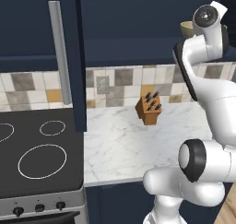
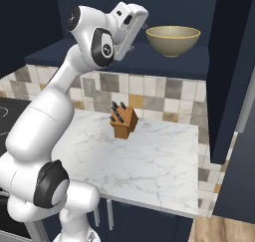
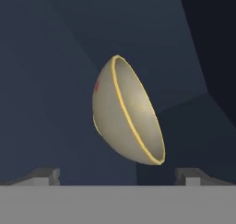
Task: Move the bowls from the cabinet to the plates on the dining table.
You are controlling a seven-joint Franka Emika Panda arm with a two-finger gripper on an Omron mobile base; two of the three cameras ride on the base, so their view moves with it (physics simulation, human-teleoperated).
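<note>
The claw [image 3: 117,174] stood wide open and empty, with the bowl [image 3: 126,112] just ahead, likely rigid, smooth and breakable, best pinched at its rim.

1. A bowl [image 2: 173,40] sits upright on the open cabinet [image 2: 149,57] shelf.
2. The arm's hand is raised just left of the bowl, apart from it; the pincer itself is hidden.
3. A knife block [image 2: 123,121] stands on the marble counter [image 2: 149,161] below.
</note>
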